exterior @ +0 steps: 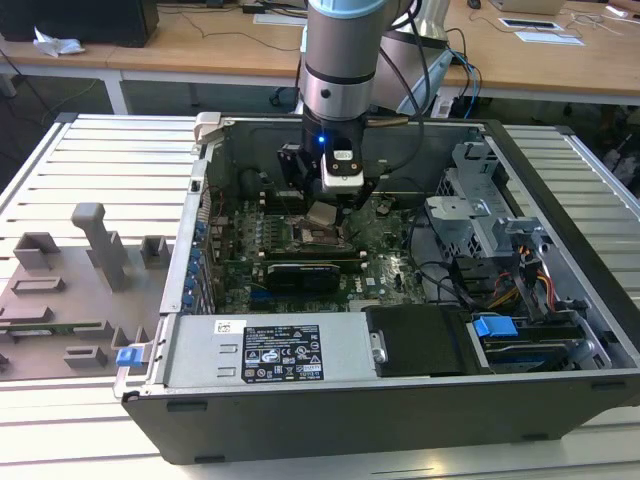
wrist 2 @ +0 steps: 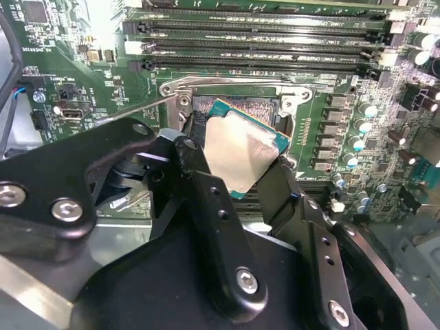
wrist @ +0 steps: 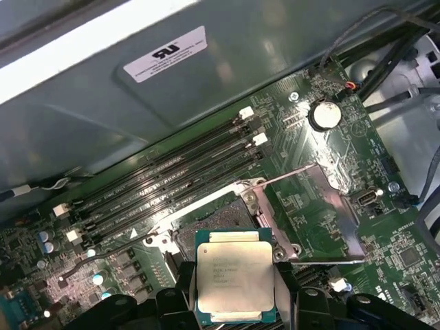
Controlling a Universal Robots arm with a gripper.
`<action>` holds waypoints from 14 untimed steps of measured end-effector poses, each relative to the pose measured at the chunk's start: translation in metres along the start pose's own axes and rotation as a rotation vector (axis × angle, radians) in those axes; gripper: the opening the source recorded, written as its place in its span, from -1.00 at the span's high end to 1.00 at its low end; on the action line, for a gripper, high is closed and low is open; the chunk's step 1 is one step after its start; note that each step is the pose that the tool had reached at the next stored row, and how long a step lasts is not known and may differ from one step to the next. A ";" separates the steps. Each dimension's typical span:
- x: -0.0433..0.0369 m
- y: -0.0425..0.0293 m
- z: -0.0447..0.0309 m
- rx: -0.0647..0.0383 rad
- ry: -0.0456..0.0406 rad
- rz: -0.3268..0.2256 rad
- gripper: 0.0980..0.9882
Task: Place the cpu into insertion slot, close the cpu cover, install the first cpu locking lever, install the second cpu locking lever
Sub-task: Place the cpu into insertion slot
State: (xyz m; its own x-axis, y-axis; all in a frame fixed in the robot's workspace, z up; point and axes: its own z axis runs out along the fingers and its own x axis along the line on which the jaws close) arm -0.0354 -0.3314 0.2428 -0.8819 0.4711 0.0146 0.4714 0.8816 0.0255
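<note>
My gripper reaches down into the open computer case and is shut on the cpu. In both wrist views the black fingers clamp two opposite edges of the silvery chip. The cpu hangs tilted just above the insertion slot, not seated in it. The slot sits at the middle of the green motherboard. The cpu cover is swung open and lies beside the slot. A thin wire locking lever stands free on the slot's other side.
Long black memory slots run along one side of the slot. The case wall, a power supply, a drive cage and loose cables ring the work area. A grey fixture lies outside, at the exterior view's left.
</note>
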 end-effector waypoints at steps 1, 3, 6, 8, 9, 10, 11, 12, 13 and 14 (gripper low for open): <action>0.0000 0.0000 0.0000 0.000 -0.0004 0.011 0.00; 0.0000 0.0000 0.0001 0.000 -0.0009 0.023 0.00; 0.0000 0.0000 0.0001 0.000 -0.0015 0.040 0.00; 0.0000 0.0000 0.0002 0.000 -0.0021 0.054 0.00; 0.0000 0.0000 0.0002 0.001 -0.0026 0.063 0.00; 0.0000 0.0000 0.0002 0.001 -0.0029 0.072 0.00; 0.0000 0.0000 0.0002 0.001 -0.0033 0.080 0.00; 0.0000 0.0000 0.0003 0.001 -0.0036 0.086 0.00; 0.0000 0.0000 0.0003 0.002 -0.0039 0.090 0.00; 0.0000 0.0000 0.0003 0.002 -0.0042 0.095 0.00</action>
State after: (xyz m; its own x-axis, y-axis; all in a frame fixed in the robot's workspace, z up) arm -0.0354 -0.3314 0.2426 -0.8332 0.5528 0.0128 0.5529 0.8329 0.0225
